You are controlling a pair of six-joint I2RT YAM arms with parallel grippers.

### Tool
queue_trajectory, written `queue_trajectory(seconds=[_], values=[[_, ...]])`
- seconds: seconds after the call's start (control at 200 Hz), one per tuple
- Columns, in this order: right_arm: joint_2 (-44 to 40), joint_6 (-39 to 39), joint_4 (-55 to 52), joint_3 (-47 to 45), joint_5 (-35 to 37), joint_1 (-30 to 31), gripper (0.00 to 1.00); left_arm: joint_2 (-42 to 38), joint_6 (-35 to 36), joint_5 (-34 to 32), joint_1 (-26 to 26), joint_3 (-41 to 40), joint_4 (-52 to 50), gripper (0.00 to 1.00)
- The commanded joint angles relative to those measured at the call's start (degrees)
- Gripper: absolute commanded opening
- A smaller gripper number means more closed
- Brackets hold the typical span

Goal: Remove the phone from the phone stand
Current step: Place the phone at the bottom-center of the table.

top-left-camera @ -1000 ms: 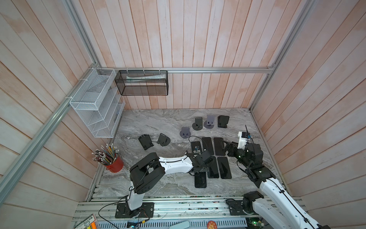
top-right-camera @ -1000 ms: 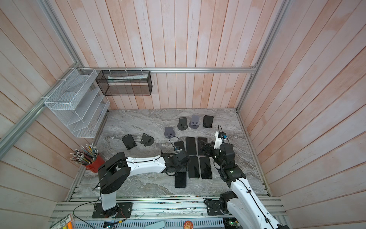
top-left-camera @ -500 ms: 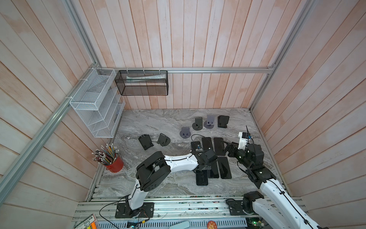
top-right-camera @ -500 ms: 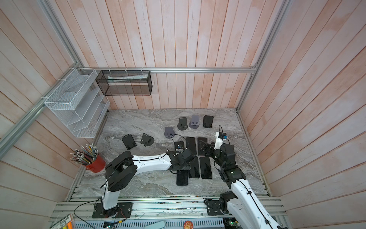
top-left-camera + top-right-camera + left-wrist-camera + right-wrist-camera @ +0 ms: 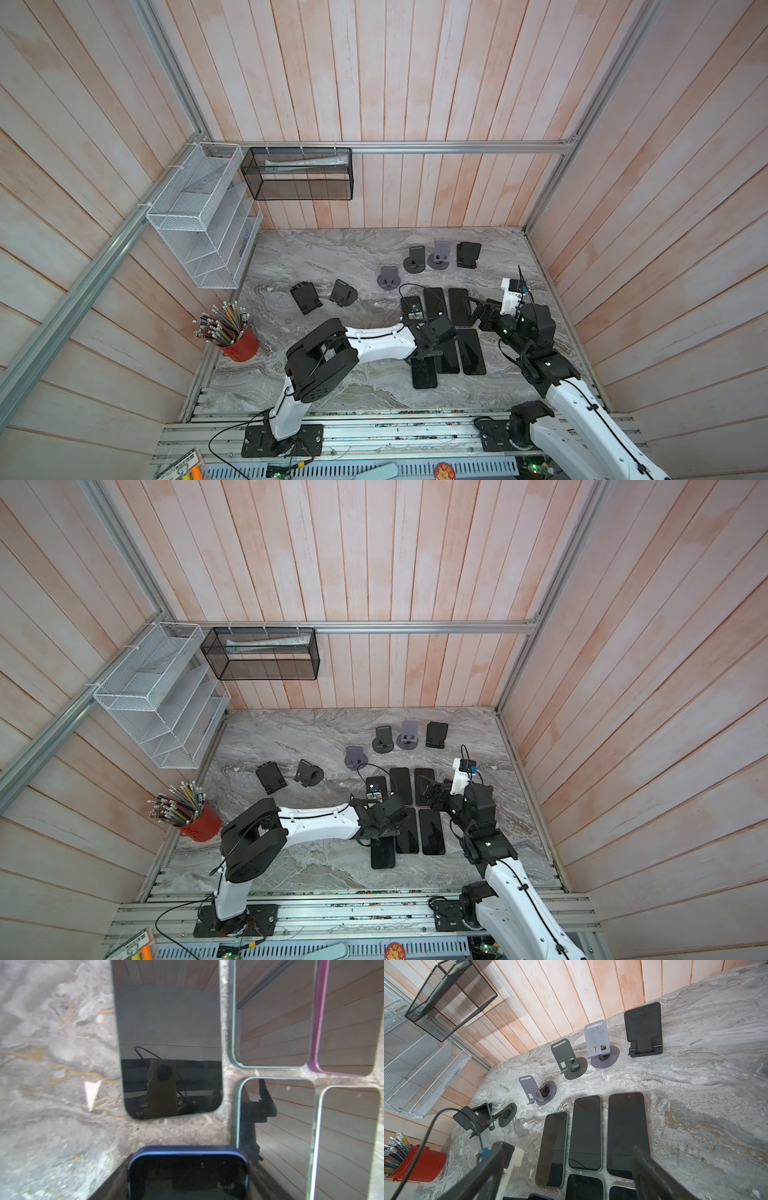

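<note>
Phone (image 5: 424, 374), blue-rimmed, dark-screened, flat on the table (image 5: 332, 257); left hand (image 5: 428, 353) straddles it, grip unclear; right hand (image 5: 476, 311) spread empty; left elbow (image 5: 320, 361) has swung inward.

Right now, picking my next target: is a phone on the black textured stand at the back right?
No, the black textured stand is empty, its whole backplate showing bare.

The phone (image 5: 424, 372), dark-screened with a blue rim, lies flat and face up on the marble, nearer to me than its neighbours and just beside another phone. A pale grey phone stand (image 5: 388, 277) sits on its round base farther back, well apart.
</note>
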Motion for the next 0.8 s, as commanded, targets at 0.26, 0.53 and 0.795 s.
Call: queue_trajectory(seconds=[0.26,0.53,0.795], values=[[-0.87,0.05,0.13,-0.41,-0.86,-0.36,0.95,5.54,1.79,2.53,0.11,-4.24,-10.35,0.82],[-1.35,0.01,-0.43,-0.65,-0.14,-0.44,0.96,6.00,2.22,3.53,0.85,-4.84,-8.91,0.86],[-0.01,-0.05,-0.67,-0.27,-0.44,-0.41,0.95,-0.54,7.23,5.37,1.73,-4.62,-5.09,0.88]])
